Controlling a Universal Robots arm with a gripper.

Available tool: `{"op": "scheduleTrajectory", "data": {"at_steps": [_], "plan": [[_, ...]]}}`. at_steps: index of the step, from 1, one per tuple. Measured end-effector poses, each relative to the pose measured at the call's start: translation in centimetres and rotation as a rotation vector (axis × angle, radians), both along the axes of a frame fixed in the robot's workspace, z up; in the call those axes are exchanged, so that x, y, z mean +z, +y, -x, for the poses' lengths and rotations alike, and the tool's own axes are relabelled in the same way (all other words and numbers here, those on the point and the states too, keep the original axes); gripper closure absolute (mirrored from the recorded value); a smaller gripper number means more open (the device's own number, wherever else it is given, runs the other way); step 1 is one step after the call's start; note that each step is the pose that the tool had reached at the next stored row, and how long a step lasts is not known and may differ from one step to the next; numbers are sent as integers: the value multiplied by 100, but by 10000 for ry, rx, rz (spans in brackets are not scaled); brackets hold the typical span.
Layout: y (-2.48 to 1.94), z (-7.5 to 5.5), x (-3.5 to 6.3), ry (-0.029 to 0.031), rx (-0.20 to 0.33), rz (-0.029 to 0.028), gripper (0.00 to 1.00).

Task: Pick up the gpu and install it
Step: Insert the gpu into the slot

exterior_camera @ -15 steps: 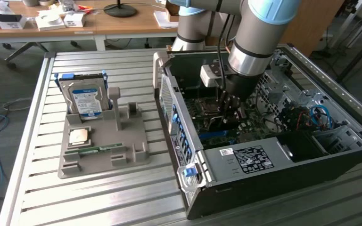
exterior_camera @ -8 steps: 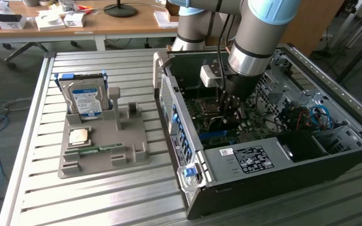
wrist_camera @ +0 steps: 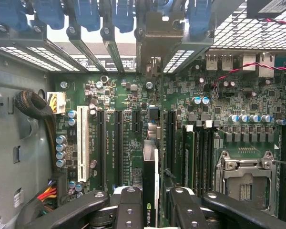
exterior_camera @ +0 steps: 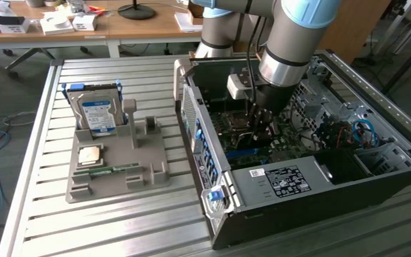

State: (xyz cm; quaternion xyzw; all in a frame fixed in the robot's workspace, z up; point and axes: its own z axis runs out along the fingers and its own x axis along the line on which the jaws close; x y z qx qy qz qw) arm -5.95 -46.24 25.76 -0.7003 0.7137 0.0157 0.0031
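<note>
Holding the gpu [wrist_camera: 150, 183] over the motherboard [wrist_camera: 119, 95].
I see my gripper [wrist_camera: 150, 206] clenched on it, the card edge-on between the fingers, inside the open computer case [exterior_camera: 320, 209] right of centre in the exterior view.

On the surface [exterior_camera: 120, 225], a holder [exterior_camera: 152, 171] is set at the exterior view's left and an open computer case [exterior_camera: 320, 209] at its right, the two apart. In the holder, a hard drive [exterior_camera: 98, 112] is stood upright at the far end, with a processor chip [exterior_camera: 91, 155] and a memory stick [exterior_camera: 109, 170] laid nearer. Inside the case, the gpu [wrist_camera: 150, 167] is held edge-on in the hand [wrist_camera: 154, 193], over the motherboard [wrist_camera: 133, 95], between two long slots.
</note>
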Motion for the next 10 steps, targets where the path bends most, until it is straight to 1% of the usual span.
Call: {"op": "scheduleTrajectory", "data": {"at_steps": [5, 10], "plan": [[0, 4, 0, -36, 25, -5, 73], [0, 9, 0, -41, 26, -6, 73]]}}
